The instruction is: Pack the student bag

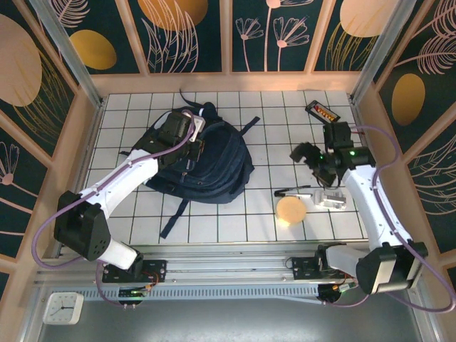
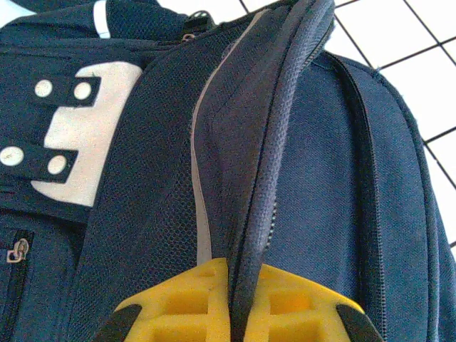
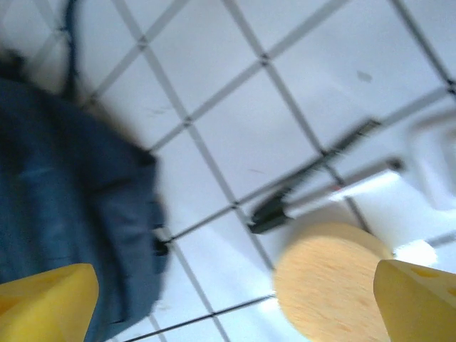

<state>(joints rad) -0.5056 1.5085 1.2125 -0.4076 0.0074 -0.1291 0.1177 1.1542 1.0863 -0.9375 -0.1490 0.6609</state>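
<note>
A white surface point(image 1: 285, 135) ruled into a grid of squares lies inside a pale wooden frame. On its near right part sits a flat, round, tan disc point(image 1: 291, 210). A slim dark pen point(image 1: 292, 191) lies just on the far side of the disc, running left to right and close to its edge. Just right of the disc is a small clear-white object point(image 1: 331, 199), too blurred to name. Near the far right corner a flat black device point(image 1: 320, 111) with orange marks lies slantwise. Dark wall panels point(image 1: 185, 28) with golden leaf and flower shapes surround the frame. A small white clock point(image 1: 63, 308) rests outside it at near left.
</note>
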